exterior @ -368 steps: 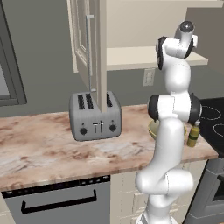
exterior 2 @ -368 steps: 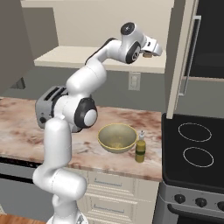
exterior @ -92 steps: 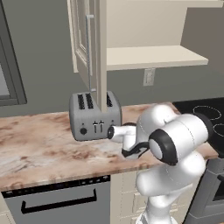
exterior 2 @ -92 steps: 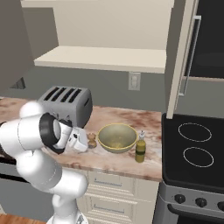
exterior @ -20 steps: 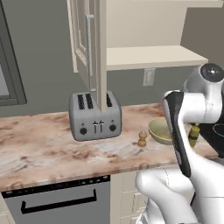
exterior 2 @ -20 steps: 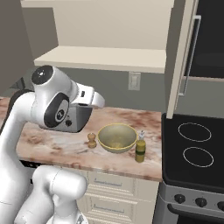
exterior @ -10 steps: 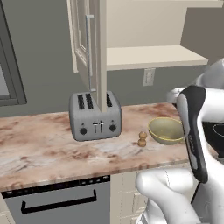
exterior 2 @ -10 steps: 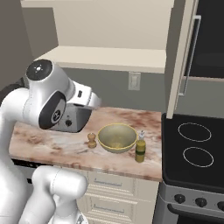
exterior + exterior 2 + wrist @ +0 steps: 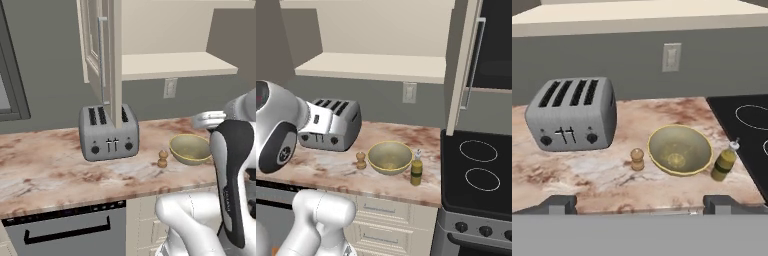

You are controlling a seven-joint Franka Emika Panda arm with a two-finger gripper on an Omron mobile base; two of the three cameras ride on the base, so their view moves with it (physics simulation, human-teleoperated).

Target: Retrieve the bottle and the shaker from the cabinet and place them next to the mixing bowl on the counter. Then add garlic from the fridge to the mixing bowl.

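Now, left base view: shaker [image 9: 162,158] standing on counter [image 9: 50,170] just beside bowl [image 9: 190,149], toaster [image 9: 109,132] behind; arm slightly lower and further right than half a second ago.

Right base view: bottle [image 9: 416,169] just right of bowl, shaker left; cabinet [image 9: 460,60] door open. First two items placed; garlic presumably next.

Hand view: gripper [image 9: 641,204] wide open, empty, pulled well back from counter; fingertips [image 9: 559,202] spread at bottom edge.

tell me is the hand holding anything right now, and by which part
Nothing is held. The hand is open and empty; shaker and bottle stand on the counter.
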